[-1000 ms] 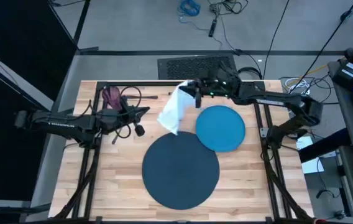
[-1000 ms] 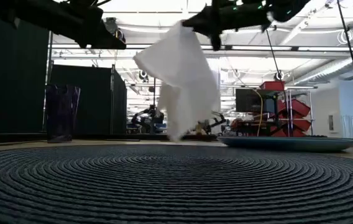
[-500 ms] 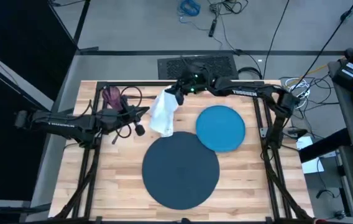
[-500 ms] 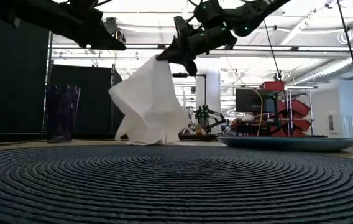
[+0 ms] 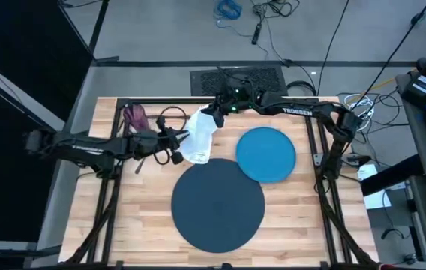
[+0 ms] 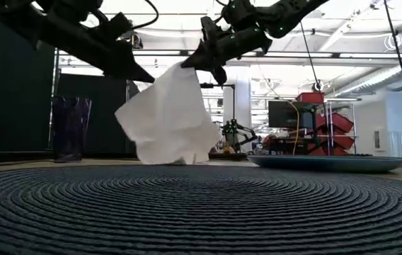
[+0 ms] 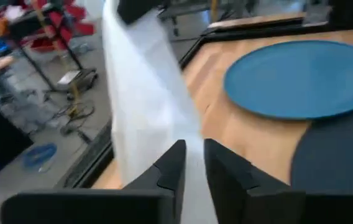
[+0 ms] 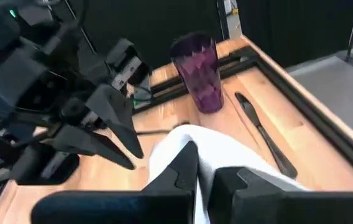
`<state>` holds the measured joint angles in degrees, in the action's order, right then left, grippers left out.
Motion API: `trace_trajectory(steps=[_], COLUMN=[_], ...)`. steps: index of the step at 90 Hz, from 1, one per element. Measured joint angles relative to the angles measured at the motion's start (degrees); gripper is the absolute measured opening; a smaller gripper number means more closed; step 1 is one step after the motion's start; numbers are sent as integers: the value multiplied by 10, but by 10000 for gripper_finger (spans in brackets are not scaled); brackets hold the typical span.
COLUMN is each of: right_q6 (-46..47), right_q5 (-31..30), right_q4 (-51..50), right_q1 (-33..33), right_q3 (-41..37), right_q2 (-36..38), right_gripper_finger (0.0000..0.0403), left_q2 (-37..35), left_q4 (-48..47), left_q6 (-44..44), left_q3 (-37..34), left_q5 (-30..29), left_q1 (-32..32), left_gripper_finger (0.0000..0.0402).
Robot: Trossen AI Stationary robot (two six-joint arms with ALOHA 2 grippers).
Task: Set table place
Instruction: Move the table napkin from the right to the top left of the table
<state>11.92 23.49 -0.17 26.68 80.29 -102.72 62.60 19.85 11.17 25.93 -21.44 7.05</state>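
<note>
We see the right claw (image 5: 211,114) clenched on the top corner of the white napkin (image 5: 198,139), holding it up over the far middle of the worktop (image 5: 145,202). The cloth hangs down from that pinch in loose folds; in the low view its lower edge (image 6: 165,127) reaches down near the wood, though we cannot tell whether it touches.

The left claw (image 5: 181,135) reaches in from the left side and sits right at the napkin's left edge. In the left wrist view its two dark fingers (image 7: 175,171) stand slightly apart with the white cloth directly ahead of them and showing in the narrow gap, so we read this claw as released and not yet gripping the fabric.

The dark blue mat (image 5: 217,204) lies flat at the middle of the worktop, near the front. The bright blue plate (image 5: 266,154) rests just beyond it to the right, its edge overlapping the mat's rim. The purple cup (image 5: 134,116) stands upright near the far left corner, and the right wrist view shows a dark knife (image 8: 265,134) lying on the wood just beside the cup.
</note>
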Motion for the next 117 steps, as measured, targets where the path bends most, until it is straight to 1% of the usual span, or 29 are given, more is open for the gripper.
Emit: trace_trajectory(steps=[12, 26, 39, 52, 63, 75, 82, 87, 92, 100, 103, 111, 117], right_q6=[-6, -6, -4, -1, 0, 0, 1, 4, 4, 4, 1, -16, -26], right_q5=[0, 6, 7, 21, 25, 38, 39, 39, 39, 39, 39, 36, 34], right_q4=[-5, -5, -5, -5, -5, -6, -9, -11, -11, -11, -12, -20, -32], right_q1=[3, 2, -6, -5, -5, -4, -4, -4, -4, -4, -4, -3, 2], right_q3=[0, 0, 0, 0, 0, 0, 0, 0, 0, 0, 0, 0, 0], right_q2=[0, 0, 0, 0, 0, 0, 0, 0, 0, 0, 0, 0, 0], right_gripper_finger=[0, 0, 0, 0, 0, 0, 0, 0, 0, 5, 8, 27, 50], left_q2=[4, 15, 45, 83, 107, 119, 123, 127, 132, 132, 132, 132, 132], left_q4=[14, 4, 13, 36, 60, 62, 58, 48, 40, 29, 29, 24, 18], left_q6=[3, 4, 17, 14, 6, -18, -18, -18, -16, -14, -14, -9, -3], left_q3=[0, 0, 0, 0, 0, 0, 0, 0, 0, 0, 1, 1, 1], left_q5=[-7, -76, -82, -86, -93, -105, -106, -105, -105, -105, -106, -108, -129], left_q1=[0, 0, 0, 6, 19, 38, 46, 50, 53, 58, 60, 61, 61], left_gripper_finger=[107, 144, 169, 184, 185, 185, 173, 151, 116, 41, 21, 7, 2])
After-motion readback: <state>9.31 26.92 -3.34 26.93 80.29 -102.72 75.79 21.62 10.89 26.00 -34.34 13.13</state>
